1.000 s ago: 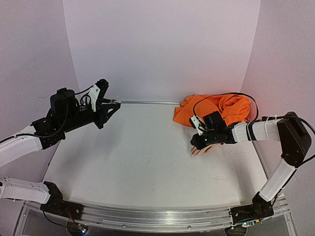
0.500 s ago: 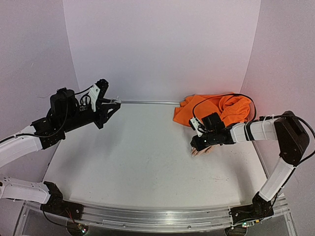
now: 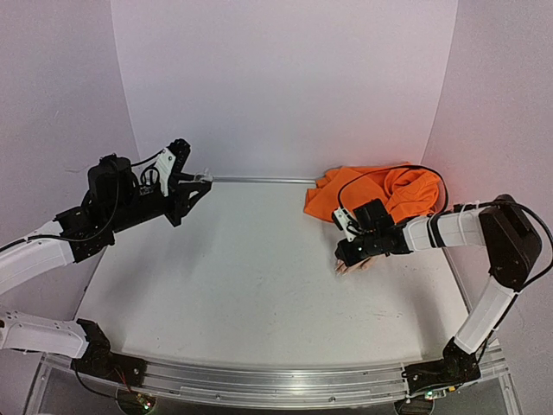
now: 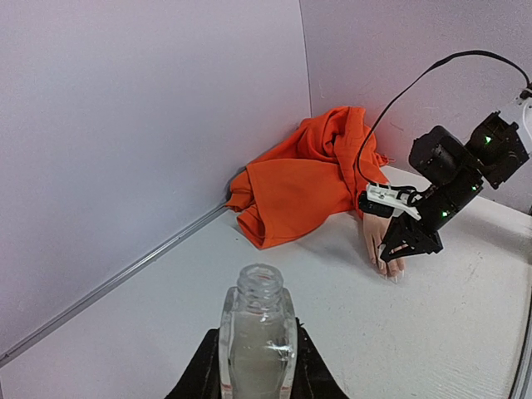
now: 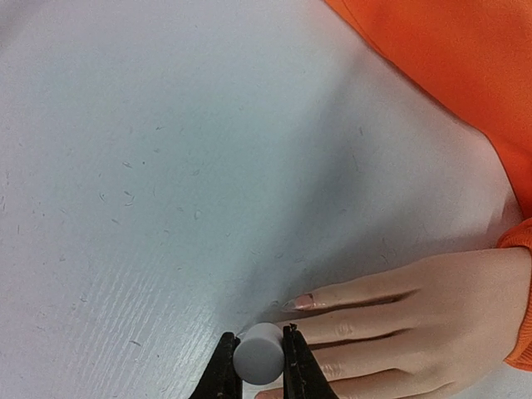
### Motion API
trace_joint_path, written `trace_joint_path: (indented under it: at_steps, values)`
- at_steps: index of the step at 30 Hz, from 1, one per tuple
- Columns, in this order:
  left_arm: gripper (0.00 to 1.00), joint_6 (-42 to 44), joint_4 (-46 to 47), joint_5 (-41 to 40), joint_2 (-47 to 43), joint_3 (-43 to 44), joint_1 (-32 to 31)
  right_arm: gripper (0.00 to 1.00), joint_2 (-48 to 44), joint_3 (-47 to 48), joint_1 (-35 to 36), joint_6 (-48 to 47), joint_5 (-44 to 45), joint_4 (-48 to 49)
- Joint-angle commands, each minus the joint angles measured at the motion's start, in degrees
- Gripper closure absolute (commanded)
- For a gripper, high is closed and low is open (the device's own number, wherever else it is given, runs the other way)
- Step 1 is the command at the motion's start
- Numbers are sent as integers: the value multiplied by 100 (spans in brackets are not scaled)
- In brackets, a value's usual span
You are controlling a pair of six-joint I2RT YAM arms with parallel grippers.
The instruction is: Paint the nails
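The right gripper (image 5: 258, 341), clamped on the cap (image 5: 258, 357), hovers at the nails (image 5: 303, 301) of the hand (image 5: 432, 316), on the right by the sleeve (image 3: 380, 194). Light strokes, 1 nail at a time, should suit best. The left gripper (image 4: 254, 370) clamps the bottle (image 4: 256, 328), far left.

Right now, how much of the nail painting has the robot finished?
Done: the small clear glass bottle is uncapped and gripped by the left gripper.
In hand: the right gripper holds a round grey cap at the fingertips of the pale mannequin hand, beside one nail.
Left: I can't see clear colour on any nail, so the painting looks unfinished.
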Motion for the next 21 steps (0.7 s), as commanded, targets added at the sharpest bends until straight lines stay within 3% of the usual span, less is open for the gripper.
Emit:
trace_joint_path:
  at_steps: [1, 21]
  values:
    - [100, -37, 182, 86, -47, 51, 37, 100, 55, 137, 30, 5, -10, -109]
    - [100, -31, 175, 77, -61, 49, 45, 100, 4, 94, 94, 48, -22, -288]
